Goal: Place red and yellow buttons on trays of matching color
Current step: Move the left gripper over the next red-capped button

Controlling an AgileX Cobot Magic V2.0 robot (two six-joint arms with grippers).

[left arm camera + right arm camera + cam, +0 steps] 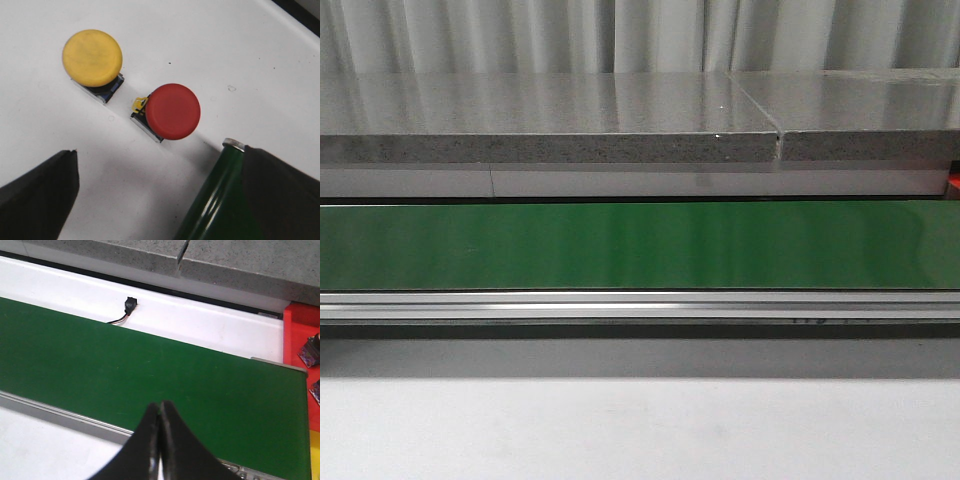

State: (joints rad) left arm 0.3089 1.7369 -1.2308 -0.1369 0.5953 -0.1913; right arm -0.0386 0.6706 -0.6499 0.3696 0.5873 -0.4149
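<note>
In the left wrist view a yellow button (92, 58) and a red button (173, 111) stand side by side on a white surface, each on a small dark base. My left gripper (159, 152) is open and empty, just short of the red button, its fingers wide apart. My right gripper (161, 405) is shut and empty over the near edge of the green belt (150, 370). A red tray (300, 335) shows at the belt's end, with a strip of yellow tray (315, 450) beside it. No gripper or button shows in the front view, only a bit of the red tray at its right edge.
The glossy green end of the conveyor belt shows behind one left finger. The green conveyor belt (640, 245) spans the front view, with a grey stone slab (550, 130) behind it. A small black connector on wires (129, 306) lies beyond the belt. Small dark parts (310, 347) lie on the red tray.
</note>
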